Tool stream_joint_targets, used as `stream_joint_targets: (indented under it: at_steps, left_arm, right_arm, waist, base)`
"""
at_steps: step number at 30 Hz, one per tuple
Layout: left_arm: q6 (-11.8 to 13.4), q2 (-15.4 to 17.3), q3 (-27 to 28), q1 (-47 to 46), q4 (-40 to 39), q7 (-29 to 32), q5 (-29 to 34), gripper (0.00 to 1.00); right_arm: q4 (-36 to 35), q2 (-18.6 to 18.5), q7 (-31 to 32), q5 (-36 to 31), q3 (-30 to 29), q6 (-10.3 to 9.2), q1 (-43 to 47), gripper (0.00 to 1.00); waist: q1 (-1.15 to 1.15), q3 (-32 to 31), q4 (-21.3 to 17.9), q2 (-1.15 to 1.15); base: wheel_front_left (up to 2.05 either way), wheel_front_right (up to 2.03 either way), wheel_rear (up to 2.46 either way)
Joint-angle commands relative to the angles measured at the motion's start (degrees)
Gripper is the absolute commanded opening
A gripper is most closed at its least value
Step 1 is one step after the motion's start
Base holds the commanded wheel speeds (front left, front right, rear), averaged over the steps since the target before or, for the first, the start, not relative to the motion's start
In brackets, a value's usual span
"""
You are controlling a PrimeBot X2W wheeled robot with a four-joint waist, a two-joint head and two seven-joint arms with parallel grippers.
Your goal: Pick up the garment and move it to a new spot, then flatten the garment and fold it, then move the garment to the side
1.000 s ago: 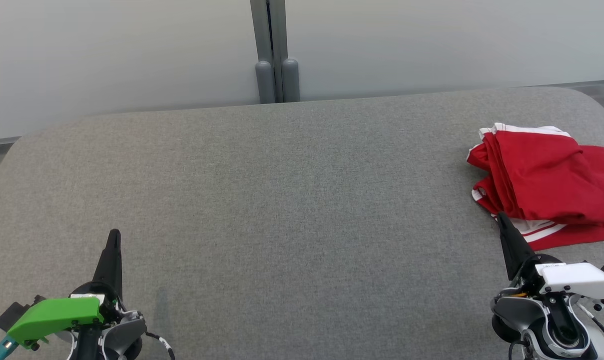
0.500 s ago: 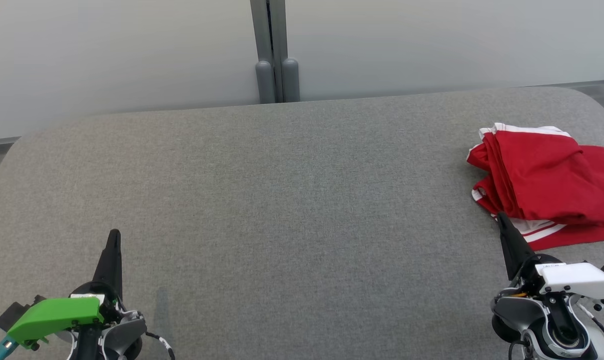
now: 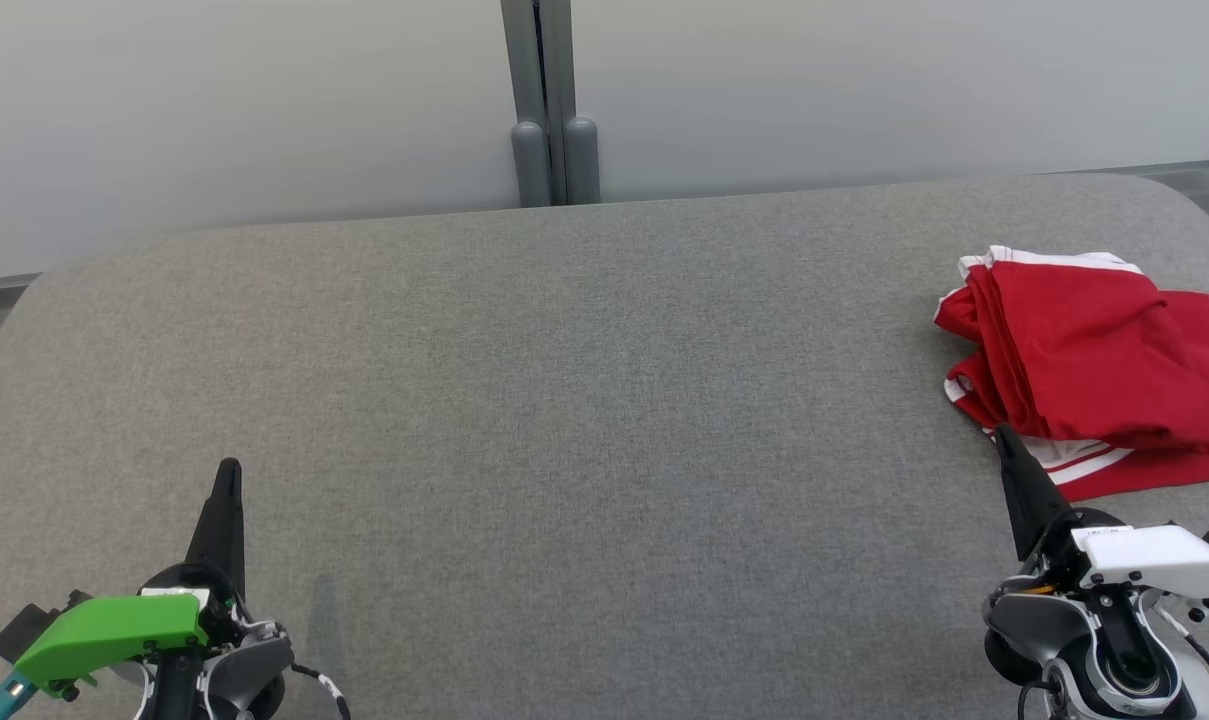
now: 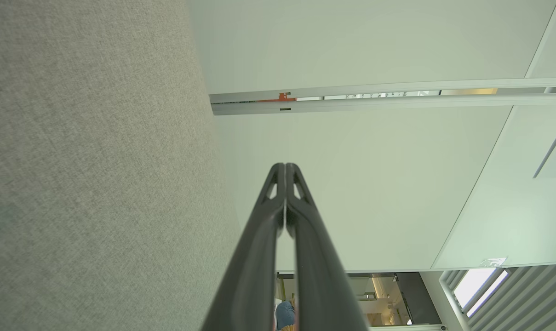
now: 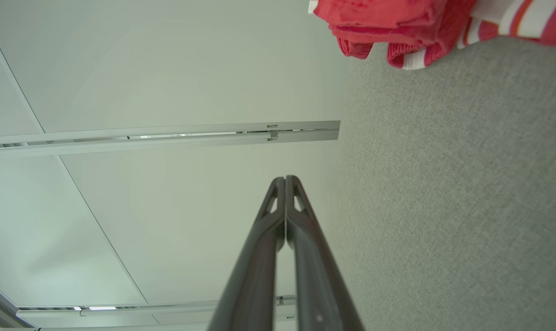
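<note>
A red garment (image 3: 1094, 350) with white striped trim is lying in a rumpled, loosely folded heap. It is sitting just ahead of the right gripper (image 3: 1002, 435) and to that gripper's right, with the gripper's tip pointing at the near striped hem (contact cannot be told). Layered folds are bunching along its left side, and white bands are showing at its far and near edges. It is resting well apart from the left gripper (image 3: 227, 470).

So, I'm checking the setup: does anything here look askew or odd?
Only the red garment: it lies rumpled in uneven layers at the grey table's right side, white-striped hem sticking out underneath, close to the shut right tool. Nothing looks spilled or damaged.
</note>
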Motion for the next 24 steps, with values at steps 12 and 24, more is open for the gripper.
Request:
stream_joint_targets:
  at_steps: [12, 24]
  left_arm:
    - [-0.36, 0.07, 0.12, -0.61, -0.09, 0.19, -0.09, 0.0]
    - [-0.35, 0.07, 0.11, -0.61, -0.09, 0.19, -0.09, 0.0]
  right_arm:
    - [-0.3, -0.08, 0.16, 0.39, -0.07, 0.02, 0.45, 0.0]
    - [-0.3, -0.08, 0.15, 0.39, -0.07, 0.02, 0.45, 0.0]
  waist:
    - [0.0, 0.0, 0.0, 0.0]
    - [0.0, 0.0, 0.0, 0.0]
  base:
    - [0.0, 0.0, 0.0]
    - [0.0, 0.0, 0.0]
